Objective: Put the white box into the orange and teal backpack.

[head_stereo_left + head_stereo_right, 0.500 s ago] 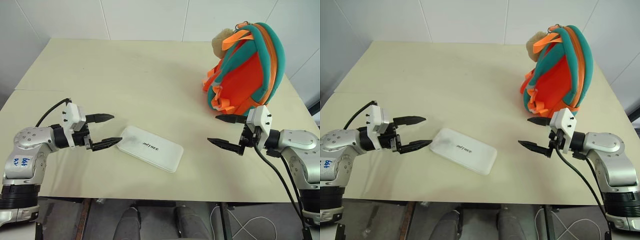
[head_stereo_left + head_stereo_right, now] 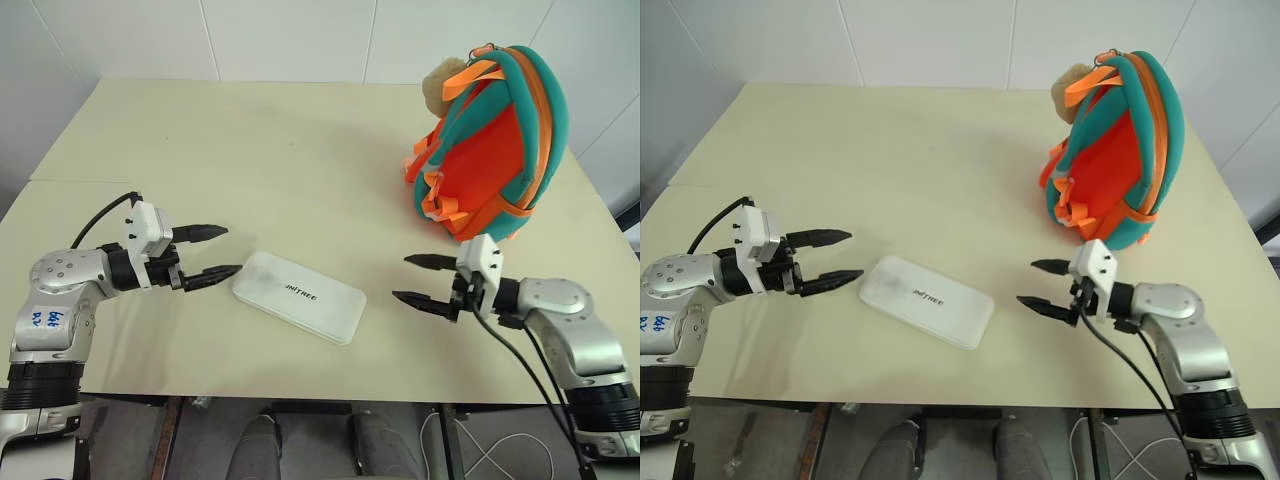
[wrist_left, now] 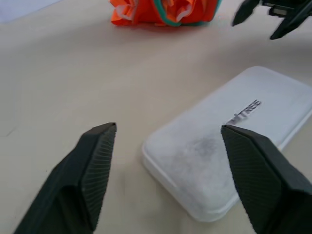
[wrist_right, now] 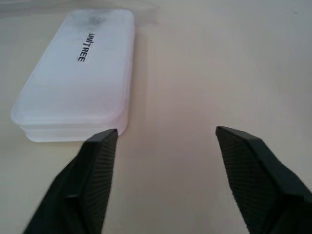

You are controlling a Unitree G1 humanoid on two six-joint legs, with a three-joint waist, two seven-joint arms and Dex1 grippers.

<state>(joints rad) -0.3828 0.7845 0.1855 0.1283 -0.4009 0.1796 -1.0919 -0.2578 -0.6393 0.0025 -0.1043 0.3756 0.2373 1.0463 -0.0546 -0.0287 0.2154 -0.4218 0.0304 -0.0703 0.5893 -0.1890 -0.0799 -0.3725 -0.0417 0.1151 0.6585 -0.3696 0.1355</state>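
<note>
Just a plain cream surface [image 2: 300, 150], faint seam running across its left part; white tiled wall [image 2: 290, 35] behind it; some white cable [image 2: 490, 455] down on the dark floor [image 2: 200, 450] below the front edge

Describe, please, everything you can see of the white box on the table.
The white box is a flat, thin rectangular case with rounded corners, seemingly matte plastic, with a seam around its side and small dark UNITREE lettering on top. It is closed and lies flat on the beige table, set diagonally near the front edge. The open left gripper is just off one short end, the open right gripper farther from the other; neither touches it.
</note>
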